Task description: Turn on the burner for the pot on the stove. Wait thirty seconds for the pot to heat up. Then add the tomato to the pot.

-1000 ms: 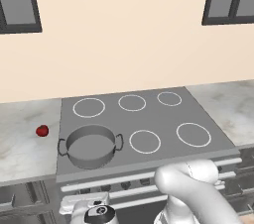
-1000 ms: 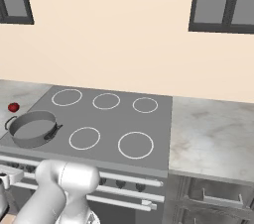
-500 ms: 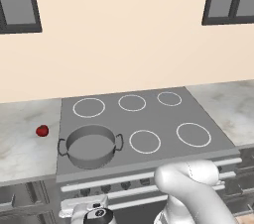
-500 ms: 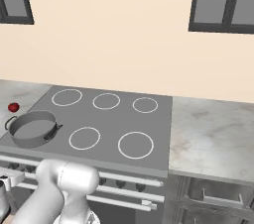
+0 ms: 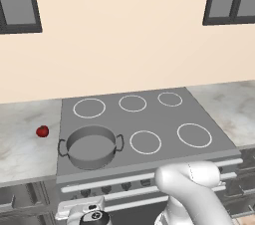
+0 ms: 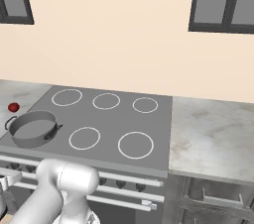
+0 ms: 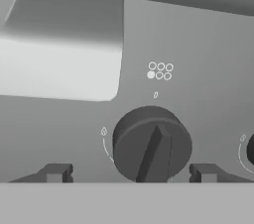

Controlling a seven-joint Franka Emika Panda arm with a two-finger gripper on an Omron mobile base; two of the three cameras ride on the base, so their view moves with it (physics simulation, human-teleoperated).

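The grey pot (image 5: 91, 145) (image 6: 32, 128) stands on the front-left ring of the stove (image 5: 149, 119) (image 6: 114, 119). On the counter to its left lies the small red tomato (image 5: 42, 131) (image 6: 13, 107). My gripper (image 7: 131, 173) hangs low in front of the stove's panel, below the pot. It is open, with one fingertip (image 7: 57, 172) on each side of a dark round knob (image 7: 151, 143) and a gap between each tip and the knob. The knob's ridge points down and slightly left. Above it, a burner diagram (image 7: 159, 71) has its lower-left dot filled.
A second knob (image 7: 250, 149) sits at the right edge of the hand view. Pale bar handles (image 5: 149, 176) run along the stove front above the row of knobs. Marble counter (image 6: 213, 134) flanks the stove on both sides, with drawers below.
The hand at the stove's front has barely shifted. The pot and the tomato have not moved.
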